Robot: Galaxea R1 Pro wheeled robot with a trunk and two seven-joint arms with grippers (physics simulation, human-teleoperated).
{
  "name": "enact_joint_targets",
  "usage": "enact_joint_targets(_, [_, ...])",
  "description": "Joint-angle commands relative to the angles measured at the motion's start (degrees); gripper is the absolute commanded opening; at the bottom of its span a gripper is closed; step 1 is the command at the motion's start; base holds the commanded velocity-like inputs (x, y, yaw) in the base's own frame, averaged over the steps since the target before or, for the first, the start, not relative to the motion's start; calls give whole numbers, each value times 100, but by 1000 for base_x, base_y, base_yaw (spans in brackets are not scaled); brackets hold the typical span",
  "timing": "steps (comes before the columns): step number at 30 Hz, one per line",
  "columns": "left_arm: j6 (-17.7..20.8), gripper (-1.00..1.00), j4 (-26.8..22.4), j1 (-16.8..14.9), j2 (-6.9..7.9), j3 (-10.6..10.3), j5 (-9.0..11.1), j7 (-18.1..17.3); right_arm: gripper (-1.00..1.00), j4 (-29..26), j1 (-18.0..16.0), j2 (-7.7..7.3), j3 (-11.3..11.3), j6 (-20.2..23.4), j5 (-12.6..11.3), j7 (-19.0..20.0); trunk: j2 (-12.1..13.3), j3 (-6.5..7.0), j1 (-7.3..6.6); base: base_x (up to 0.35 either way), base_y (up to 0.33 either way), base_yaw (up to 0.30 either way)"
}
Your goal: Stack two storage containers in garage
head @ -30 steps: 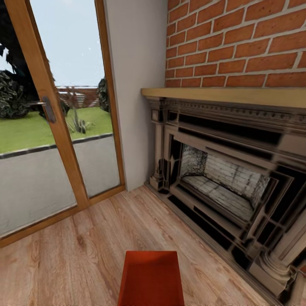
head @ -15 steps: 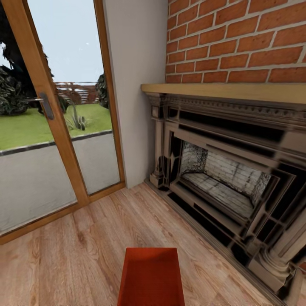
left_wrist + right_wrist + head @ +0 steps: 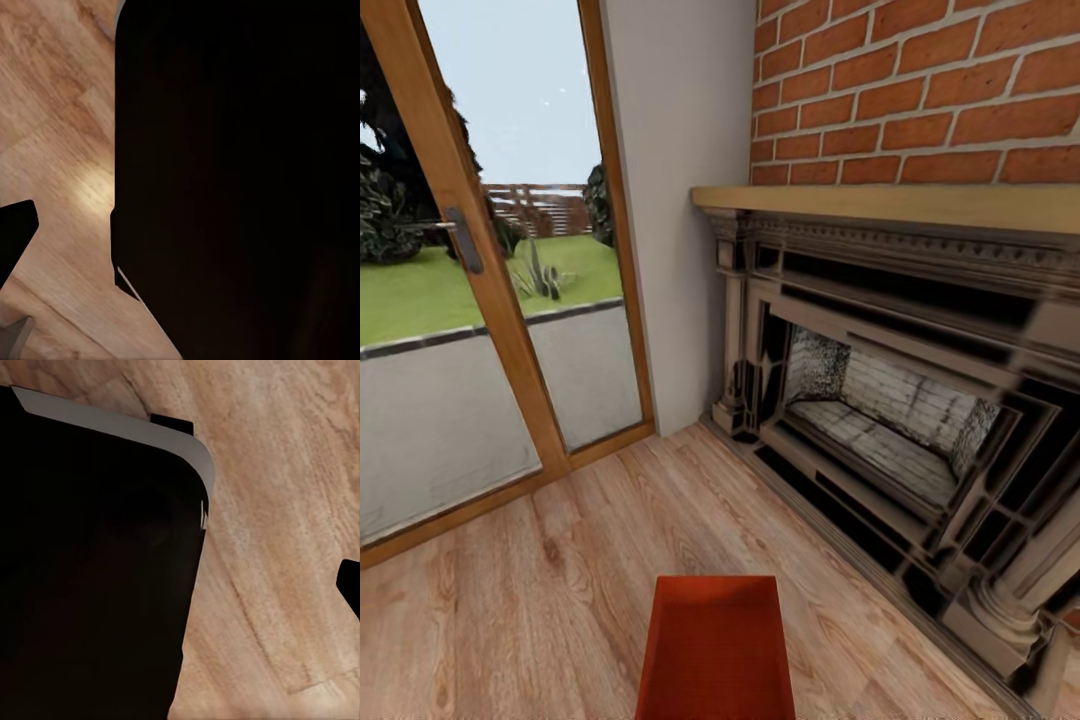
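Head view: bright, even daylight enters via glass door; wood floor evenly lit, no hard shadows. Fireplace texture smeared and stretched toward the right edge, w/ blocky low-res patches. Brick wall sharp. Both wrist views: approx. half of each frame is a near-black unlit mass, no detail readable. Soft bright patch on floor planks in left wrist view; wood grain slightly blurred in both

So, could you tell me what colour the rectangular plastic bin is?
Orange-red, clearest in the head view: rectangular plastic bin on the wood floor.
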Motion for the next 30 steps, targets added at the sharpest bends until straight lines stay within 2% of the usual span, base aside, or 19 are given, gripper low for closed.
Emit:
enact_joint_targets(1, [-16, 100, 4, -3, 0, -2, 44, 1, 100, 17, -6, 3, 48, -31, -45, -2, -3, -14, 0, 0, 0, 0])
enact_joint_targets(30, [-17, 100, 4, -2, 3, -2, 45, 4, 100, 17, -6, -14, 48, -31, -54, -2, -3, -275, 0, 0, 0, 0])
